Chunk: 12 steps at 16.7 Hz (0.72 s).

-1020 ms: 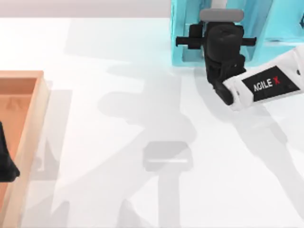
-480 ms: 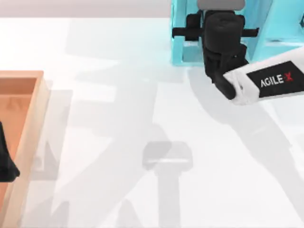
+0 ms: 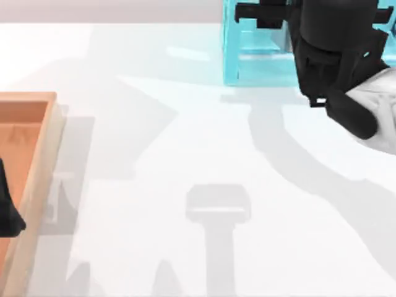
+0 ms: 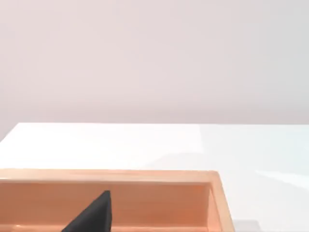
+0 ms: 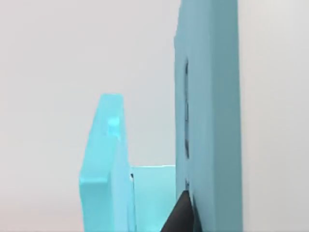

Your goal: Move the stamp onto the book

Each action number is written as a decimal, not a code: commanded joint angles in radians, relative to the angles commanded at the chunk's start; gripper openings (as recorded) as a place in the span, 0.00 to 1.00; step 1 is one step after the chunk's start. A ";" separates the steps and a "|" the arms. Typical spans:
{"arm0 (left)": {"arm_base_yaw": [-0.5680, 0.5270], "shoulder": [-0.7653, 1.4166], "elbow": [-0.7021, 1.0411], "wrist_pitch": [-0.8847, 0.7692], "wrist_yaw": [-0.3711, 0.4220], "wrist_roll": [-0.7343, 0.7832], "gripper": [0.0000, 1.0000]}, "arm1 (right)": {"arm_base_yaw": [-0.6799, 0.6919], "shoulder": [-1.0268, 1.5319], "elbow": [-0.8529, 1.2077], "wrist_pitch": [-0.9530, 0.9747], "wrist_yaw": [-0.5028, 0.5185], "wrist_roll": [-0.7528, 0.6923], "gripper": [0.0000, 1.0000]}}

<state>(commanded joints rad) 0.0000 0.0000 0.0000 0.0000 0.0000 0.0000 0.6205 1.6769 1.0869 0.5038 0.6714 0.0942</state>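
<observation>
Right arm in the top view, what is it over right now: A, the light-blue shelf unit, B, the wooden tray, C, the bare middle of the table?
A: the right arm reaches over the light-blue shelf unit at the top view's upper right, far from the wooden tray.

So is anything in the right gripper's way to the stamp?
Yes: the blue shelf stands close beside the right gripper. What lies behind it is hidden. The left gripper is parked over the tray.

A white worktop (image 3: 185, 124) carries two things. A shallow wooden tray (image 3: 43, 161) sits at its left edge. A light-blue shelf unit (image 3: 260, 55) stands at the far side, right of centre, well apart from the tray.
</observation>
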 joint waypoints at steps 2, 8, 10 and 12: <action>0.000 0.000 0.000 0.000 0.000 0.000 1.00 | 0.033 -0.104 -0.065 -0.062 0.030 0.008 0.00; 0.000 0.000 0.000 0.000 0.000 0.000 1.00 | 0.062 -0.184 -0.122 -0.116 0.056 0.016 0.00; 0.000 0.000 0.000 0.000 0.000 0.000 1.00 | 0.057 -0.177 -0.121 -0.114 0.054 0.016 0.00; 0.000 0.000 0.000 0.000 0.000 0.000 1.00 | 0.069 -0.156 -0.114 -0.107 0.062 -0.017 0.00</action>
<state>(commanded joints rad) 0.0000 0.0000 0.0000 0.0000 0.0000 0.0000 0.6893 1.5205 0.9724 0.3968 0.7330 0.0770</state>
